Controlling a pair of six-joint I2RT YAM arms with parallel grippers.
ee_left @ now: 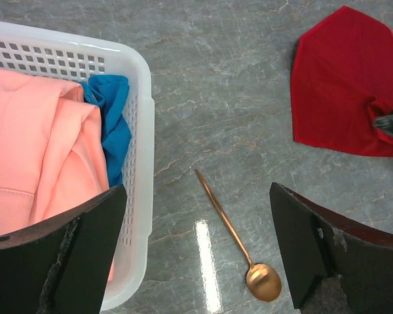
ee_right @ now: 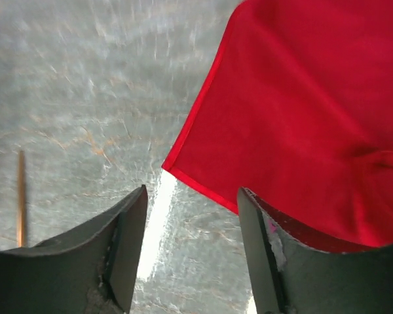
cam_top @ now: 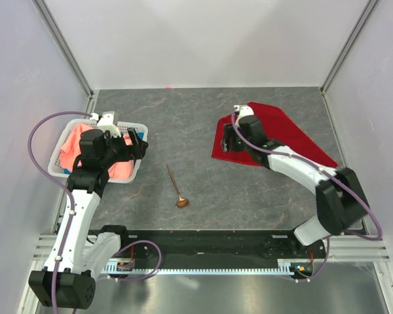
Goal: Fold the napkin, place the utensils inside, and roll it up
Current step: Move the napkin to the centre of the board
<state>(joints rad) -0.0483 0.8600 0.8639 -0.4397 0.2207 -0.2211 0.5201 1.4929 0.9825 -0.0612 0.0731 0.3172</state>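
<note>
Nearest the arm bases, the spoon [cam_top: 175,184] is seen lying loose on the grey table [cam_top: 183,118], its bowl turned toward the bases, well apart from both arms. Further back on the left, the left gripper [cam_top: 143,145] is held wide open and empty at the right rim of a white basket [cam_top: 57,167], in which a salmon-pink cloth [cam_top: 71,147] and a blue cloth [ee_left: 114,124] are kept. Farthest, on the right, the red napkin [cam_top: 281,131] is spread on the table; the right gripper [ee_right: 192,196] is poised at its left corner, jaws parted, with no cloth clamped.
</note>
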